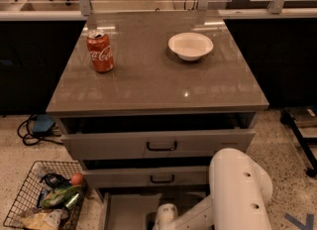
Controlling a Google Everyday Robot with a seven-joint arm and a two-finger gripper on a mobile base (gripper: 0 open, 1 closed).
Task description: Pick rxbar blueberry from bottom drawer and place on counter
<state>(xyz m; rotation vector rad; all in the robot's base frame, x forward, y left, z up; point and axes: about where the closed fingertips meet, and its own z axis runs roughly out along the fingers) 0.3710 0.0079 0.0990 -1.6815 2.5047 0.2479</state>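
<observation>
Reaching into the bottom drawer point(124, 208) at the bottom centre of the frame, the arm point(240, 189) ends in the gripper point(154, 223), which sits at the very bottom edge, low over the drawer's pale floor. Whether it is released or clamped on anything cannot be told. The rxbar blueberry does not show. It is not on the counter point(158, 83), so it is probably in the drawer, hidden under the wrist or below the frame edge. A flat, slick wrapper could slide along the floor or slip out of a shallow pinch. The next danger is overhead: the two upper drawers point(161, 145) stand slightly pulled out just above, and a straight lift could knock the wrist or the bar against their fronts, so I would back out before rising. On the counter, the cola can point(100, 51) at upper left and the white bowl point(190, 45) at upper centre could be bumped by a wide swing. The wire basket point(29, 204) at lower left lies beside the drawer.
</observation>
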